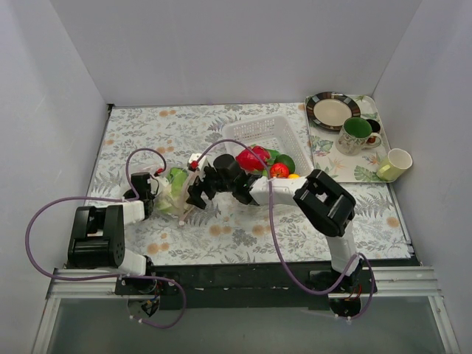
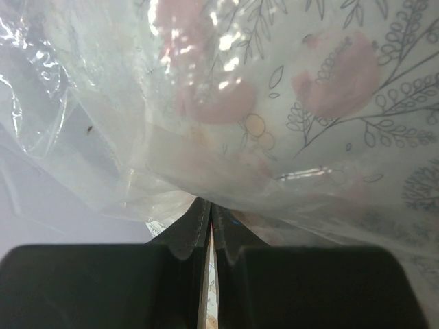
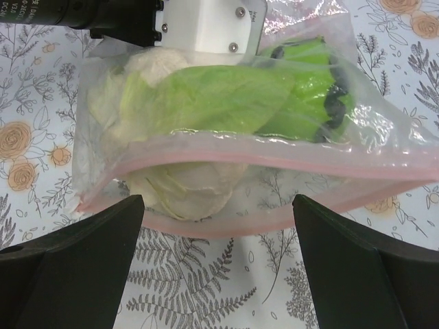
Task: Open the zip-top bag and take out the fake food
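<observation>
The zip-top bag (image 1: 174,193) lies on the flowered cloth between my two grippers. In the right wrist view the bag (image 3: 226,103) has its pink zip strip (image 3: 226,225) parted, the mouth facing the camera. Inside are a green leafy piece of fake food (image 3: 233,99) and a whitish one (image 3: 185,188). My right gripper (image 3: 218,200) is open, its fingers on either side of the mouth, holding nothing; it also shows from above (image 1: 198,192). My left gripper (image 2: 210,207) is shut on the bag's clear plastic (image 2: 206,103) at the far end (image 1: 151,196).
A white perforated basket (image 1: 274,130) behind the right arm holds red (image 1: 251,158), green (image 1: 285,161) and yellow (image 1: 293,176) toy foods. A tray (image 1: 332,158) at the back right carries a plate (image 1: 332,110), a green mug (image 1: 356,135) and a pale mug (image 1: 394,164).
</observation>
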Robot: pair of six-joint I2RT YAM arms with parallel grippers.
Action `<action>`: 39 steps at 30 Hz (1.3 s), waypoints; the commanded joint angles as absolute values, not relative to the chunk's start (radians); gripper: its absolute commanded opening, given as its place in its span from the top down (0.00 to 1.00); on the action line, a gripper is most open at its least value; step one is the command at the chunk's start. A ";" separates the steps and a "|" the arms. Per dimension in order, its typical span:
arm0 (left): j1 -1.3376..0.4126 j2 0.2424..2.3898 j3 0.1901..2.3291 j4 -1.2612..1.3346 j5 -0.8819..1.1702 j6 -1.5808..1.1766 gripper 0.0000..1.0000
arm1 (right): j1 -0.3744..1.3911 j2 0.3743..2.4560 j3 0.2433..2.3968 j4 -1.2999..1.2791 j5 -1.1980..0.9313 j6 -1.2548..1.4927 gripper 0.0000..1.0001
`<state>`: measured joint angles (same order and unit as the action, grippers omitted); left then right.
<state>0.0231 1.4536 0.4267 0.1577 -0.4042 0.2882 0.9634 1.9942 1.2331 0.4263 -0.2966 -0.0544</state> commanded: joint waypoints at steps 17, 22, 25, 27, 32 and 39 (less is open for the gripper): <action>-0.051 1.444 0.403 -0.063 -0.325 0.252 1.00 | 0.974 2.175 1.430 0.535 -0.548 0.124 0.06; -0.077 1.420 0.388 -0.090 -0.334 0.224 1.00 | 0.976 2.148 1.387 0.509 -0.558 0.156 0.42; -0.077 1.422 0.373 -0.075 -0.351 0.224 1.00 | 0.982 2.065 1.291 0.503 -0.552 0.164 0.85; -0.077 1.425 0.367 -0.060 -0.374 0.222 1.00 | 0.989 1.973 1.234 0.485 -0.514 0.152 0.97; -0.071 1.466 0.368 -0.022 -0.439 0.225 1.00 | 1.005 1.772 1.067 0.324 -0.404 0.120 0.99; -0.066 1.493 0.377 -0.026 -0.480 0.204 1.00 | 1.009 1.444 0.922 0.091 -0.201 0.103 0.99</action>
